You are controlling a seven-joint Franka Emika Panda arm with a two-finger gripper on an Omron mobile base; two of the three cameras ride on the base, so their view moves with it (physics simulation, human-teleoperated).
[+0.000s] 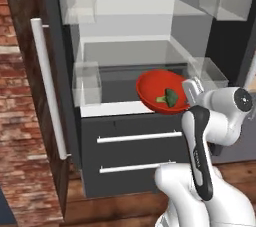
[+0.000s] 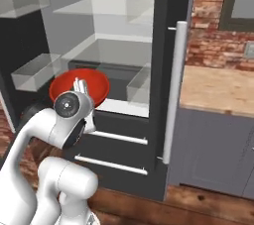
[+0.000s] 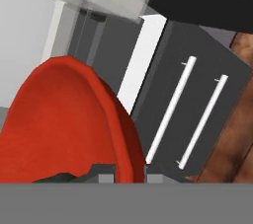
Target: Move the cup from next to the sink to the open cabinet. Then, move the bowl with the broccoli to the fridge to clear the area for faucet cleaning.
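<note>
The bowl [image 1: 157, 88], holding broccoli [image 1: 169, 98], at open fridge [image 1: 125, 46].

The bowl [image 1: 159, 91] is glossy red, smooth like plastic. Inside it, the broccoli [image 1: 169, 98] looks matt green. Around the bowl, the fridge [image 1: 130, 51] has clear glassy shelves and bins, and matt dark drawers below with smooth white bar handles.
</note>
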